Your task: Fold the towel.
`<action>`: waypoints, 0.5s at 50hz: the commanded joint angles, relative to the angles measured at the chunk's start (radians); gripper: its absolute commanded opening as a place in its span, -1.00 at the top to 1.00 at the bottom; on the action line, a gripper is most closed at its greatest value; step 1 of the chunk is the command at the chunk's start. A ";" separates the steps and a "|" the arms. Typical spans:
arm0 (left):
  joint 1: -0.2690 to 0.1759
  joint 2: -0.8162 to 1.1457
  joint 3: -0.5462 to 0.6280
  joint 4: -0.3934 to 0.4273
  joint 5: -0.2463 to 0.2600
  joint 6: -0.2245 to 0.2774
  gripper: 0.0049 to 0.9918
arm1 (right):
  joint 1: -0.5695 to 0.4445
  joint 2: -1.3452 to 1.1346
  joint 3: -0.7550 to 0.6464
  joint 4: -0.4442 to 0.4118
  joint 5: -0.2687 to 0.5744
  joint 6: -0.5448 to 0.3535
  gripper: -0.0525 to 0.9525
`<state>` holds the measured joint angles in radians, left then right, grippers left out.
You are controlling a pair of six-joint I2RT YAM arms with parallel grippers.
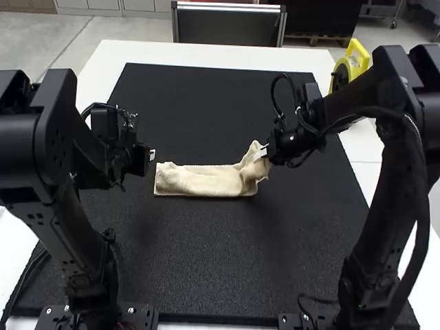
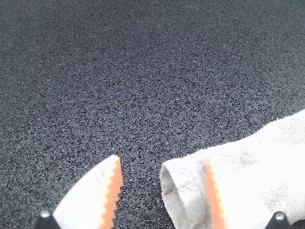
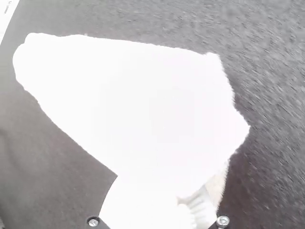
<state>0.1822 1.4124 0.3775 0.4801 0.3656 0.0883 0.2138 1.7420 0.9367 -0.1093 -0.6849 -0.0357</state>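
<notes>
Right pincer (image 1: 260,154) is gripping the towel (image 1: 203,180) at its raised right end; left pincer (image 2: 162,161) is waiting with fingers parted near the opposite end; the towel is lying mid-mat (image 1: 206,261), apparently folded into a strip; crosswise folding is seemingly remaining.

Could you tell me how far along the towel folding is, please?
The towel already lies as a narrow folded strip. The right gripper holds one rumpled end; the left gripper is open by the other. Probably left: folding the strip shorter and smoothing it.
</notes>
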 commanded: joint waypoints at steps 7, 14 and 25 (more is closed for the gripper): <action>-0.001 -0.016 0.035 0.006 -0.002 -0.027 0.12 | 0.076 -0.024 0.027 0.049 -0.027 0.080 0.94; 0.000 -0.020 0.035 0.005 -0.001 -0.035 0.12 | 0.124 -0.013 0.036 0.079 -0.027 0.094 0.94; 0.000 -0.024 0.035 0.006 -0.001 -0.048 0.12 | 0.220 0.025 0.071 0.140 -0.028 0.134 0.94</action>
<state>0.1822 1.4124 0.3775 0.4797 0.3656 0.0582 0.3836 1.7428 0.9615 0.0158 -0.6922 0.0673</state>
